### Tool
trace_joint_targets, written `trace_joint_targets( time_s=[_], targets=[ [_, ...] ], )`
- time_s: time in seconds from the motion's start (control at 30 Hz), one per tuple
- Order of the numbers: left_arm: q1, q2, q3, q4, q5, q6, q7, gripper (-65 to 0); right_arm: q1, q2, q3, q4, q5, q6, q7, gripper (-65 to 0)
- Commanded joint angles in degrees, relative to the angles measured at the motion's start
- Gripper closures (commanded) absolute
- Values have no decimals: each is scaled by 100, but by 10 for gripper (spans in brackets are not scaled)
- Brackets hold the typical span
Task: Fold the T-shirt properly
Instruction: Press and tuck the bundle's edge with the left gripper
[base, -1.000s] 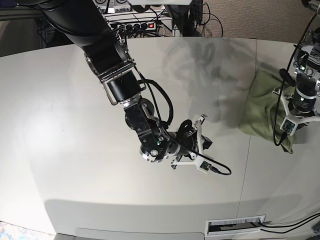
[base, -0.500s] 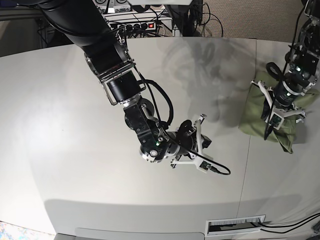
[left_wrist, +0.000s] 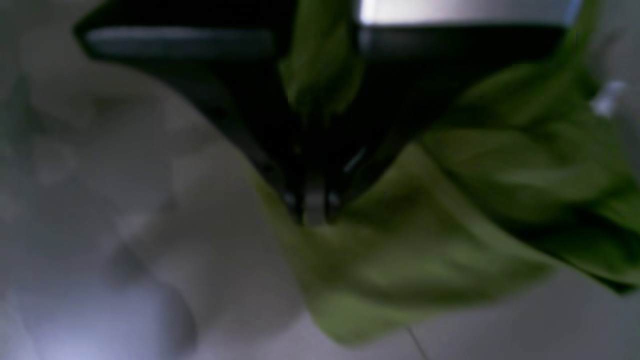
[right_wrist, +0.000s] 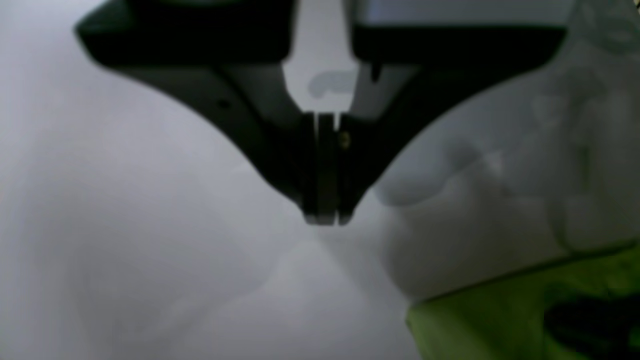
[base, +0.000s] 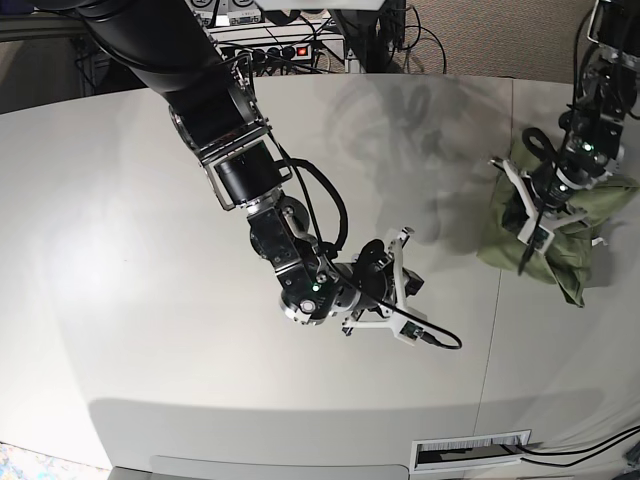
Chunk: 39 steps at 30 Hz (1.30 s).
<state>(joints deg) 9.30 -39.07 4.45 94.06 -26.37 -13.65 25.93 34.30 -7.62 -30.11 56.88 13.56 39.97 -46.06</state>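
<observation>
Above the T-shirt (left_wrist: 430, 240), left fingers (left_wrist: 295, 200) fully together but empty; right fingers (right_wrist: 310, 200) empty.

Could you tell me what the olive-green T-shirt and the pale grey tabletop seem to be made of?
The olive-green T-shirt looks like soft, matte woven or knitted cloth, probably cotton: it slumps in loose folds on the table. The pale grey tabletop looks like a hard, smooth laminate or painted board with a satin finish: it gives soft glare and blurred shadows, and a seam runs across it.
</observation>
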Motion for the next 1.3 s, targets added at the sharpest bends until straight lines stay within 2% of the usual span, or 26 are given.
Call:
trace_joint_targets(
  time_s=[0.0, 0.1, 0.3, 0.43, 0.5, 0.7, 0.83, 1.0, 1.13, 1.27],
  targets=[
    [15, -57, -55, 20, 142, -9, -79, 0, 205, -50, 22, 87, 98, 3, 116, 0],
    [153, 72, -55, -177, 632, -282, -105, 0, 203, -50, 22, 116, 98, 3, 103, 0],
    [459, 92, -55, -398, 688, -522, 118, 0, 203, -48, 22, 514, 96, 3, 59, 0],
    [826, 59, -55, -378, 616, -1073, 450, 0, 203, -44, 22, 592, 85, 3, 61, 0],
    [1064, -37, -55, -352, 444, -1198, 457, 0, 203, -39, 22, 592, 26, 3, 61, 0],
    [1871, -573, -55, -7, 387, -1196, 597, 0, 205, -31, 61, 592, 31, 3, 70, 0],
    [2249, -973, -55, 291, 804, -1327, 616, 0, 203, -31, 61, 592, 31, 3, 66, 0],
    [2415, -1434, -57, 433, 1403, -1309, 417, 0, 203, -31, 59, 592, 31, 3, 68, 0],
    [2420, -1757, -57, 767, 1886, -560, 278, 0, 203, -31, 61, 592, 31, 3, 83, 0],
    [2420, -1991, -57, 1296, 2430, -205, 407, 0, 201, -31, 61, 592, 31, 3, 90, 0]
  ],
)
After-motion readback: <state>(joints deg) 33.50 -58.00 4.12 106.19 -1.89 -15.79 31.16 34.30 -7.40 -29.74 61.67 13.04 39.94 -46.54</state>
